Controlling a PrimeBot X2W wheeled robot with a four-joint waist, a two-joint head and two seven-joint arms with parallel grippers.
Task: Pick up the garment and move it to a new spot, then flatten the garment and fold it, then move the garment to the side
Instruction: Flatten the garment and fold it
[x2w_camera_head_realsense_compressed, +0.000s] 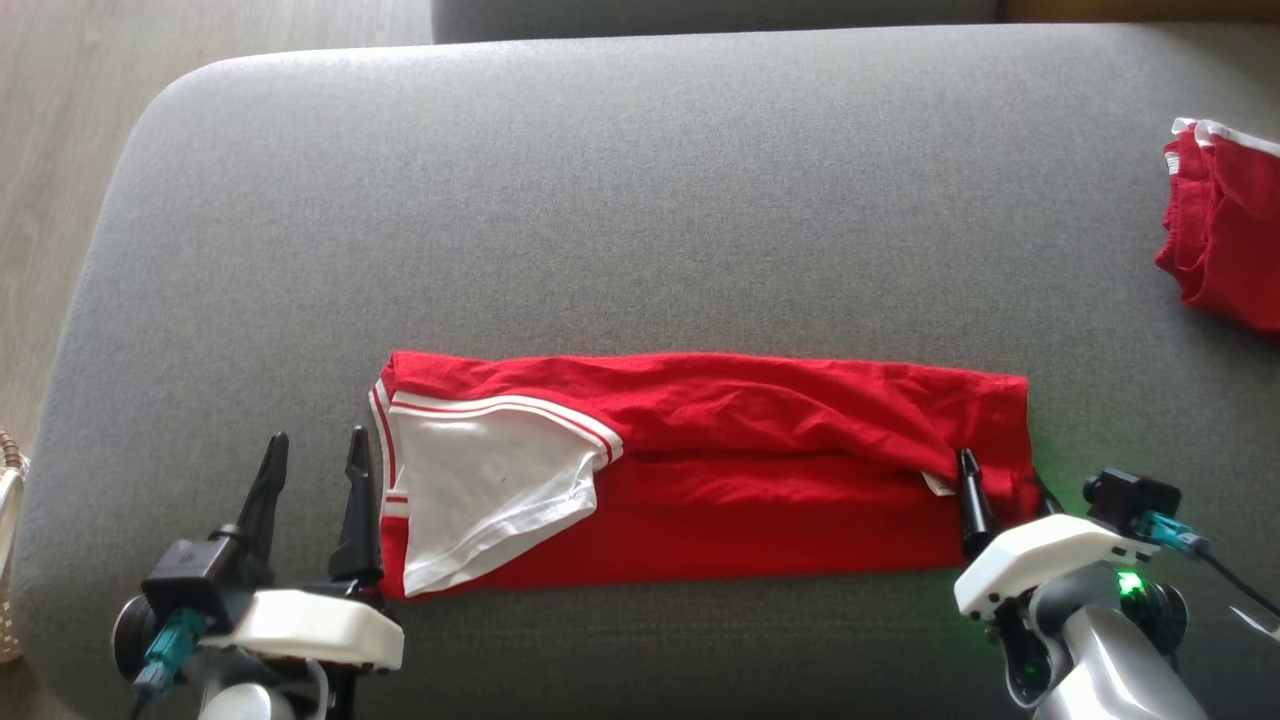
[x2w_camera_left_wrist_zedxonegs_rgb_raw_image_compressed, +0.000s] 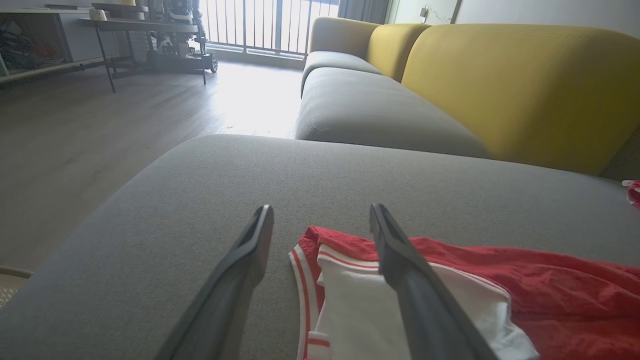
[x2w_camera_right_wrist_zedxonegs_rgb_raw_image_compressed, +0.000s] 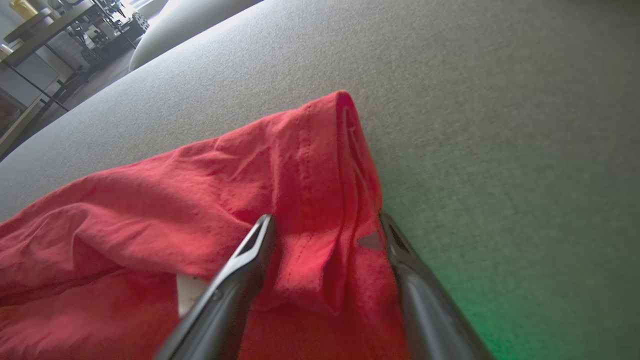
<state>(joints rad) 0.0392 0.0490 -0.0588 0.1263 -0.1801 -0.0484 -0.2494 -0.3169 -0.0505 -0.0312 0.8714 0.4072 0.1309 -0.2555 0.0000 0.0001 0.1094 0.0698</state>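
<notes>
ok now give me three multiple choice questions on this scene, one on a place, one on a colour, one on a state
1. Where does the spare red garment lie?
A) on the grey cushion, far to the right of the folded garment
B) on the wooden floor
C) draped over the cushion's left end

2. What colour is the sleeve on the folded garment?
A) yellow
B) white
C) blue

3. How does the right claw stand?
A) shut, off the cloth
B) open, astride the folded garment's right end
C) open above bare floor

Answers: 1 A, it sits on grey fabric at the head view's right border; 2 B, the sleeve is white on the red body; 3 B, its fingers stand apart with red cloth between them.
</notes>
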